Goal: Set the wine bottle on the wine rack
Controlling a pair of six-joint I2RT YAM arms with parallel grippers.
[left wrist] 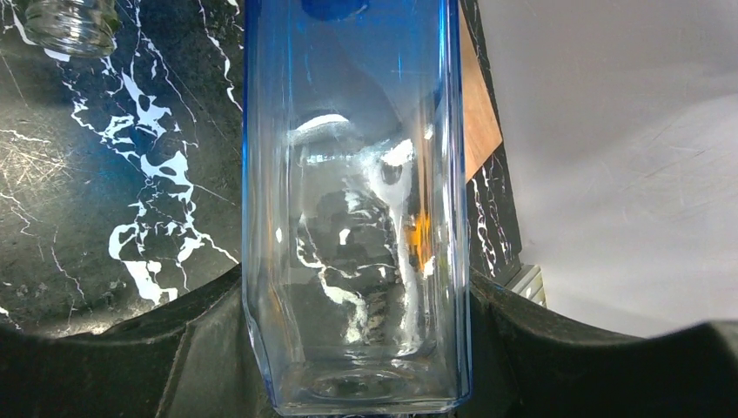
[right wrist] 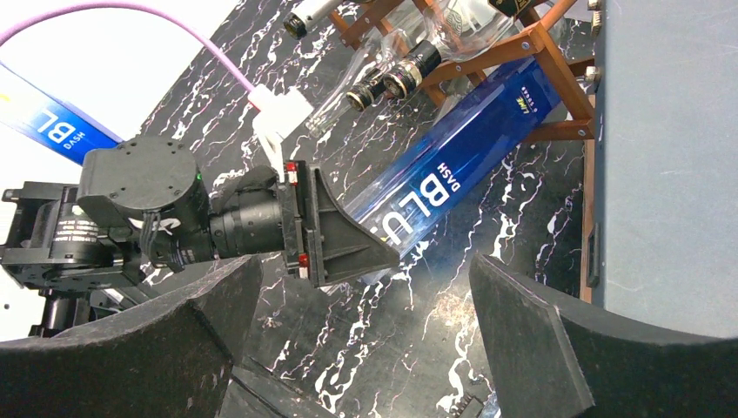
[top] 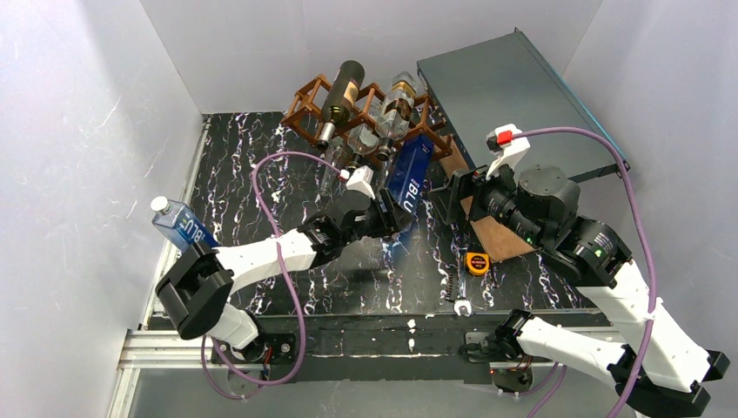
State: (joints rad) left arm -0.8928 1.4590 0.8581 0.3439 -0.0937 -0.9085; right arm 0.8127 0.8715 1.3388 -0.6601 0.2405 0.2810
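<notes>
The left gripper (top: pixel 389 214) is clamped on the base end of the blue square-sided bottle (top: pixel 411 177), its jaws set flat against two opposite faces. The left wrist view shows glass filling the gap between them. In the overhead view the bottle's long axis runs from the gripper at about 7 o'clock up towards 1 o'clock. Its far end reaches into the lowest right-hand opening of the wine rack (top: pixel 301 97), just beside the dark grey panel (top: pixel 513 87). So the rack lies straight along the bottle's own axis, at roughly 1 o'clock from the gripper, and the bottle is off the table and tilted. How deep the neck end sits in that cell cannot be made out, since the wooden bars cross over it. The right gripper (top: pixel 451 197) stands wide and holds nothing, at about 3 o'clock from the bottle and apart from it. The left arm, being the one that holds the bottle, looks the likelier to push it in along that line.
</notes>
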